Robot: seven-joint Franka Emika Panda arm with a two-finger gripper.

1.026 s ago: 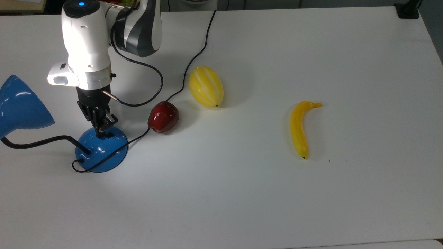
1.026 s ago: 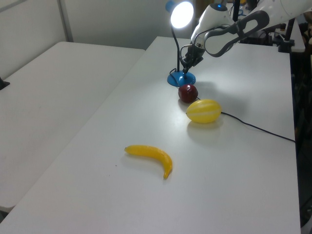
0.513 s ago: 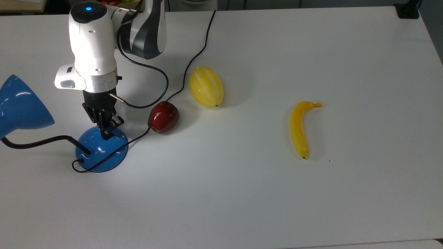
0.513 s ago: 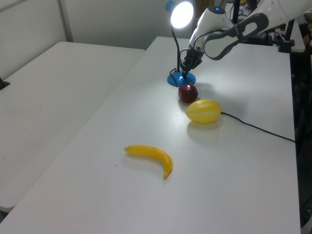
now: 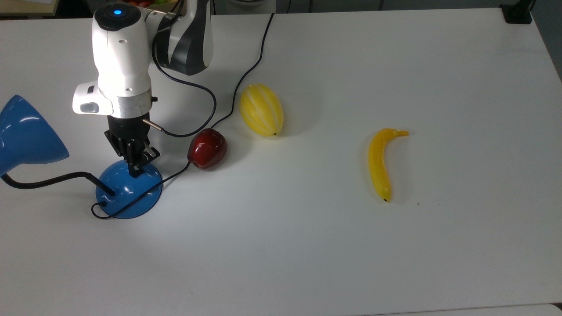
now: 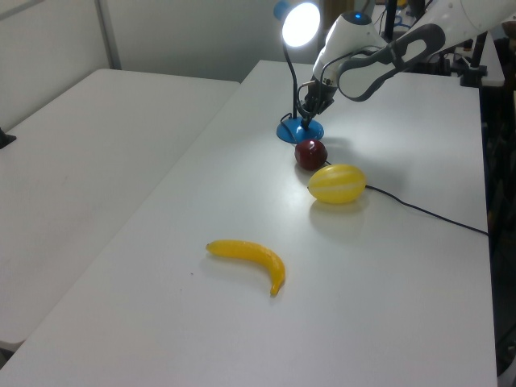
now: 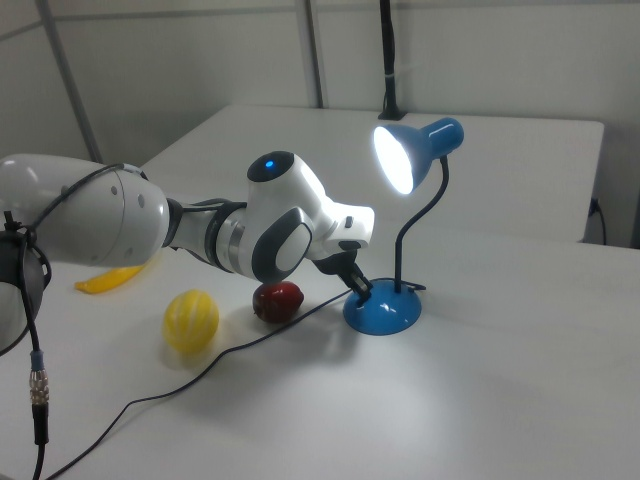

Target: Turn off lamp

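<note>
The lamp stands at the top view's left, with a round blue base (image 5: 131, 193), a black bendy neck and a blue cone shade (image 5: 26, 136). Its bulb shines brightly in the left view, inside the shade (image 6: 300, 22), and in the right view (image 7: 400, 160). My gripper (image 5: 135, 171) points down with its fingers shut and empty, the tips pressed on the far side of the base (image 7: 385, 312). The small black switch is hidden under the fingertips. From the right view, the gripper (image 7: 360, 288) reaches the base from the right view's left.
A red apple (image 5: 207, 148) lies just beside the base on the top view's right, with the lamp's black cord (image 5: 246, 70) running past it to the far edge. A yellow melon (image 5: 261, 109) and a banana (image 5: 381, 163) lie further right.
The arm's wrist has shifted a little to the top view's right, while the fingertips stay on the lamp base. The lamp is lit throughout.
</note>
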